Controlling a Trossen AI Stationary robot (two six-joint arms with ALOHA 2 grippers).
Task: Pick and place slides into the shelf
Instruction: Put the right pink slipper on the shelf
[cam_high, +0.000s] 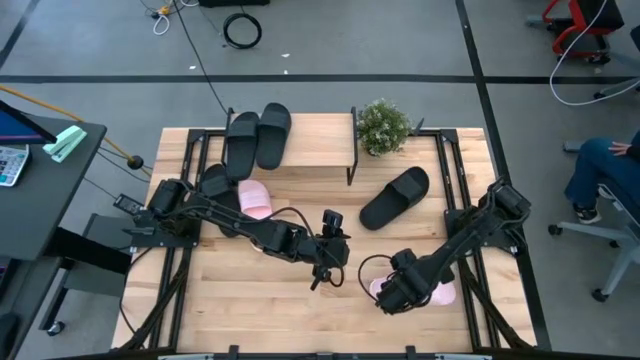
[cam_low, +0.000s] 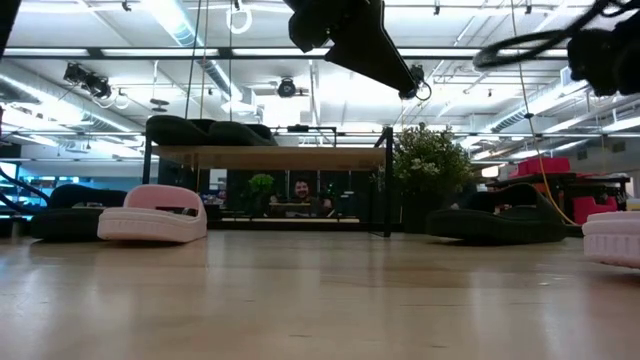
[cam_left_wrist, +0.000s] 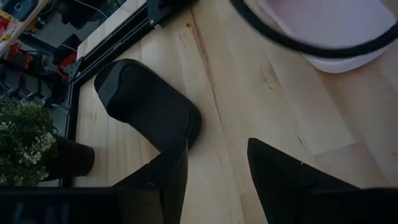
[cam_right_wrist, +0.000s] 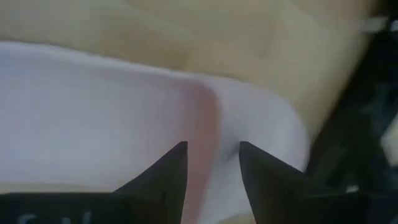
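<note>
Two black slides (cam_high: 258, 138) lie on the shelf's (cam_high: 320, 148) wooden top board. Another black slide (cam_high: 395, 197) lies sole-down on the table right of the shelf, and it also shows in the left wrist view (cam_left_wrist: 149, 112). A pink slide (cam_high: 255, 198) and a black slide (cam_high: 214, 180) lie by the left arm's base. A second pink slide (cam_high: 441, 293) lies near the table's right near corner. My right gripper (cam_high: 394, 296) is open, low over this pink slide (cam_right_wrist: 112, 118). My left gripper (cam_high: 321, 272) hangs open over bare table at the centre (cam_left_wrist: 217, 142). My right gripper comes down on the near pink slide from above, with one finger (cam_right_wrist: 171, 171) on each side of a raised pale edge (cam_right_wrist: 214, 118). I cannot tell whether the fingers touch it.
A small green potted plant (cam_high: 383, 126) stands at the shelf's right end. A black cable loops by the right gripper (cam_high: 368, 268). Bare wood lies between the two arms and along the near edge. A person's leg (cam_high: 600, 170) shows beyond the table's right side.
</note>
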